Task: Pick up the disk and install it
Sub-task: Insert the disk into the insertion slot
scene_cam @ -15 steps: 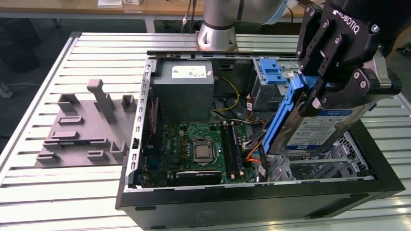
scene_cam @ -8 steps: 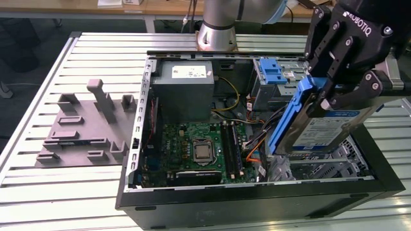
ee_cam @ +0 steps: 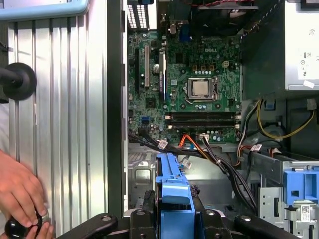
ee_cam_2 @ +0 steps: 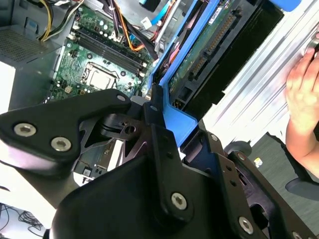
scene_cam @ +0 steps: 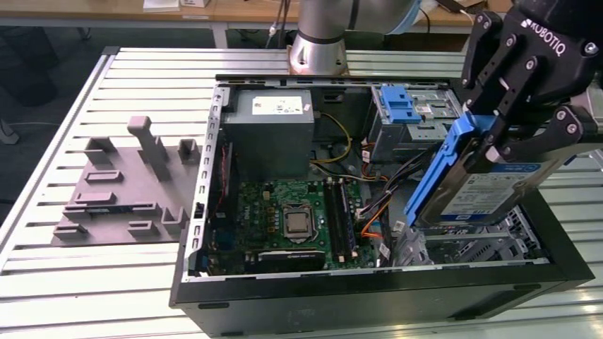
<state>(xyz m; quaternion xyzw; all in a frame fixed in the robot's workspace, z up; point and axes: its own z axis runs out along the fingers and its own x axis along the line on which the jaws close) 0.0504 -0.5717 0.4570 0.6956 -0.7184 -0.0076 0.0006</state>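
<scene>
Jaws pressed in on both sides of the disk [scene_cam: 485, 194]. The gripper [scene_cam: 523, 145] has it pinched across its thickness, black fingers [scene_cam: 490, 134] biting on the blue side rail [scene_cam: 436, 176]. The disk hangs tilted, label facing up and outward, rail edge toward the exterior view's left. It's in the air over the near corner of the open computer case [scene_cam: 377, 286], on the exterior view's right. Its low end dips toward the silver bay [scene_cam: 471, 244] there; touching or not, I can't tell. In the second wrist view the disk's green underside [ee_cam_2: 214, 55] shows just past the gripper.

Further out, the motherboard [scene_cam: 292, 219] lies flat on the case floor with the processor [scene_cam: 298, 222] at its middle. Beyond it, at the far side, sits the grey power-supply box [scene_cam: 273, 127]. Beside that, toward the exterior view's right, is the drive cage [scene_cam: 414, 131] with its blue latch [scene_cam: 400, 106]. The case rests on a slatted table [scene_cam: 94, 289], and a grey fixture tray [scene_cam: 123, 191] lies right beside it on the exterior view's left. In the first wrist view a person's hand [ee_cam: 20, 191] grips a black knob [ee_cam: 14, 228] outside the case wall.
</scene>
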